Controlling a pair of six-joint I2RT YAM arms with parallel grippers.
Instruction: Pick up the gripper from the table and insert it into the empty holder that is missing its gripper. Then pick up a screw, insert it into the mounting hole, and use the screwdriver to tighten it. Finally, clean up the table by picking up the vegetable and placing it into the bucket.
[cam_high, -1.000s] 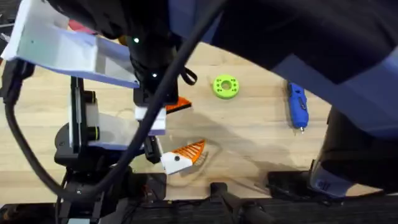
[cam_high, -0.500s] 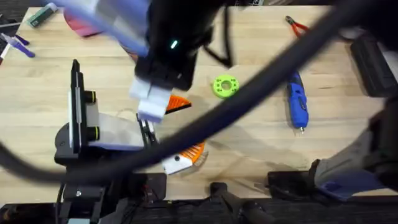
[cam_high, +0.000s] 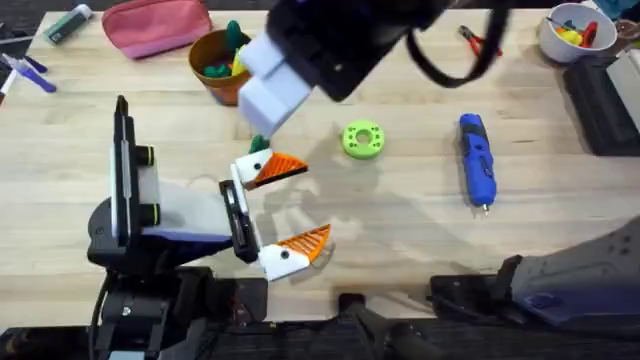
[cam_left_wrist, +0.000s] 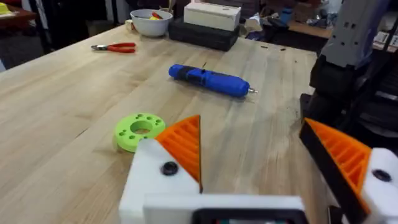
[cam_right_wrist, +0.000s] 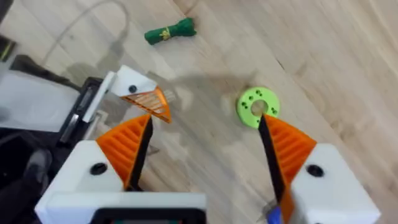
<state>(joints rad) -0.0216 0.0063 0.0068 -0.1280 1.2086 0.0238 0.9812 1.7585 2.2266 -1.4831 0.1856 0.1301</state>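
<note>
Our right hand (cam_right_wrist: 205, 162) is wide open and holds nothing, high above the little dark-green leafy toy vegetable (cam_right_wrist: 170, 31) lying on the wooden surface (cam_high: 400, 220). Our left hand (cam_left_wrist: 273, 168) is wide too. If we drop down crooked, we might push the vegetable away.

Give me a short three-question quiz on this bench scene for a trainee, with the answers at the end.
1. True or false: the right hand is holding the screwdriver.
2. In the overhead view, what lies on the table between the left hand and the screwdriver? A) green disc B) white bowl C) pink pouch
3. Fill in: the vegetable is not yet in the bucket; it lies on the ___.

Key: 1 false, both hands are open and empty; 2 A; 3 table.
</note>
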